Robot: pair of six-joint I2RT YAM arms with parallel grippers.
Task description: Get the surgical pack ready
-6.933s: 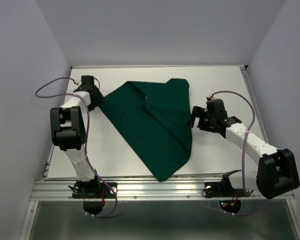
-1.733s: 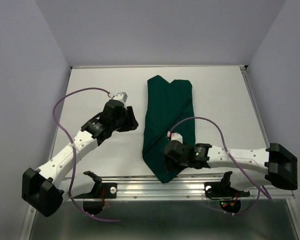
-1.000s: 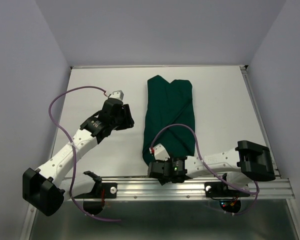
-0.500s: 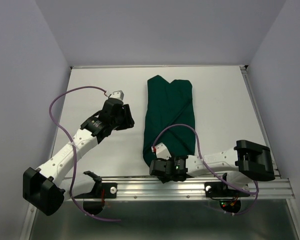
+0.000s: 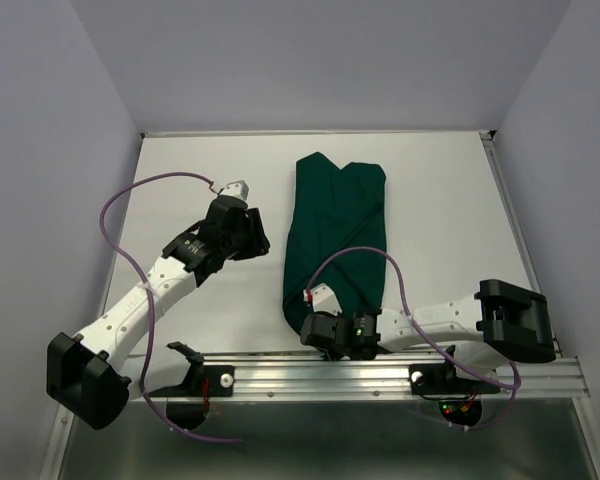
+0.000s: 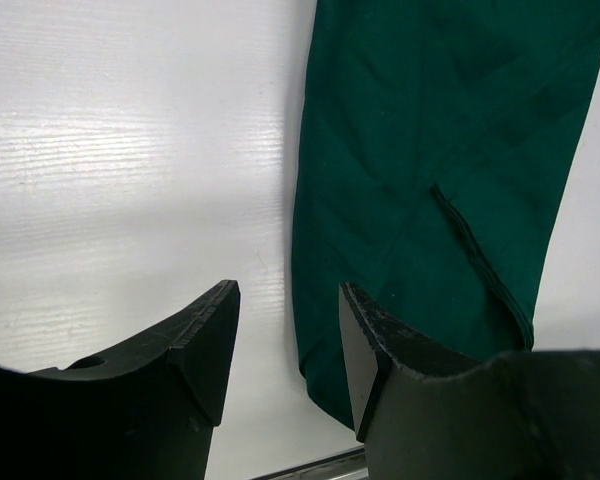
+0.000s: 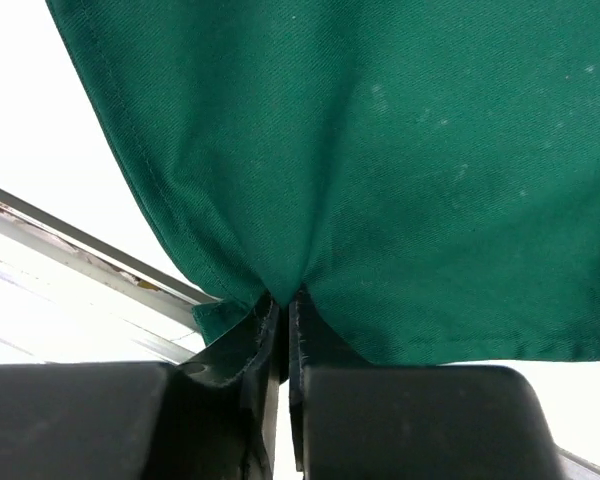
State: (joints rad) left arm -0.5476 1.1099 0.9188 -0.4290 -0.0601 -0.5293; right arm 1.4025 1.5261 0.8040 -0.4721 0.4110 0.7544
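The large dark green cloth drape (image 5: 337,235) lies folded into a long strip down the middle of the white table (image 5: 450,200), with its near end at the front edge. The right gripper (image 7: 283,300) pinches that near end, jaws pressed together on the cloth. The left gripper (image 6: 285,320) hovers spread and empty beside the strip's left edge. The step appears to be folding the wrap. The next move likely calls for lifting the pinched end and carrying it toward the far end.

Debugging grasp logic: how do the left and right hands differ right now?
The left hand is open and holds nothing; the right hand is shut on the near end of the green drape. The left hand is over bare table beside the green drape; the right hand is at the table's near edge. Both are black.
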